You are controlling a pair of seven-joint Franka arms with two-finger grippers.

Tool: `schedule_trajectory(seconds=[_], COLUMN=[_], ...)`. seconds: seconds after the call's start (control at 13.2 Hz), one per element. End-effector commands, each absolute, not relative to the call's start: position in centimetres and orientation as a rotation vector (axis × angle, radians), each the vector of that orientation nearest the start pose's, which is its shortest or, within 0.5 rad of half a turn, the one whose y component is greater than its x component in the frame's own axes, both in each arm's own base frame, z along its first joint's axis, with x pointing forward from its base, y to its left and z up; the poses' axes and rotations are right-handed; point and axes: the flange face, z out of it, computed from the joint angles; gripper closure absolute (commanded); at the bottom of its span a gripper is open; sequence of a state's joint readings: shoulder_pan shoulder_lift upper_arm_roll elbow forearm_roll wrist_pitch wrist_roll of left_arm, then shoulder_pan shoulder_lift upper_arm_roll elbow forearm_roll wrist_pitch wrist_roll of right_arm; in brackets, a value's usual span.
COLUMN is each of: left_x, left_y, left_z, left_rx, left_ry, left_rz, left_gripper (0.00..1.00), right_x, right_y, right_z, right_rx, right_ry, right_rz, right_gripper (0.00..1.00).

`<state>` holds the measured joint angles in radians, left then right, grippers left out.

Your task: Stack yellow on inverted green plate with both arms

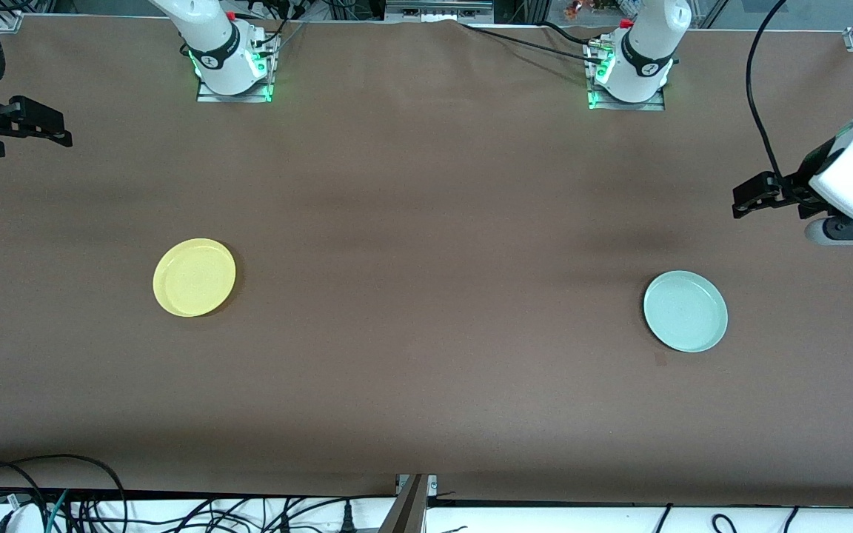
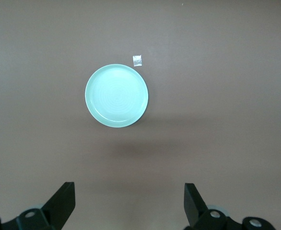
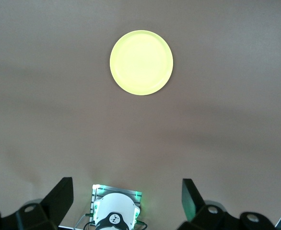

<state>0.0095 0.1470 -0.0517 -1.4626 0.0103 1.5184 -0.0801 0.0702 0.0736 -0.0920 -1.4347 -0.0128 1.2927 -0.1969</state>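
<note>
resting well apart on the table: yellow and green plate (rim up); left gripper and right gripper hover wide open, empty.

Yellow plate: round, shallow, low rim, lying flat, rim up, toward right arm's end of table. Green plate: pale mint, round, rim up, flat, toward left arm's end, slightly nearer front camera. Plates well apart.

A wide table covered in matte brown cloth filled the scene, softly and unevenly lit with faint shadow bands. Along its edge nearest the front camera, tangled black cables lay on a white surface.
</note>
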Motion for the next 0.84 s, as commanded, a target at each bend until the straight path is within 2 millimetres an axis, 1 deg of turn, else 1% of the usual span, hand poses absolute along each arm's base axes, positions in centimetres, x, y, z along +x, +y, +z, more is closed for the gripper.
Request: schedule_trajectory(seconds=[0.0,0.15,0.38,0.61,0.68,0.76], left_x=[59.1,59.1,59.4,59.5,59.5,59.9], left_y=[-1.3,-1.6,-1.7,-1.8,-1.7,-1.7], left_z=[58.4,58.3,57.6,57.5,57.3,56.6], left_rx=[-3.155,-3.148,-3.141,-3.138,-3.137,-3.135], left_ry=[-0.116,-0.152,-0.147,-0.147,-0.157,-0.162], left_rz=[0.167,0.169,0.185,0.187,0.191,0.208], left_gripper=[0.00,0.00,0.00,0.00,0.00,0.00], right_x=[55.1,55.1,55.1,55.1,55.1,55.1], right_y=[-1.5,-1.5,-1.6,-1.6,-1.6,-1.6], right_z=[62.7,62.7,62.7,62.7,62.7,62.7], right_rx=[-3.112,-3.113,-3.113,-3.113,-3.113,-3.113], right_ry=[-0.256,-0.256,-0.253,-0.253,-0.253,-0.253], right_rz=[0.333,0.333,0.333,0.333,0.336,0.333], right_gripper=[0.00,0.00,0.00,0.00,0.00,0.00])
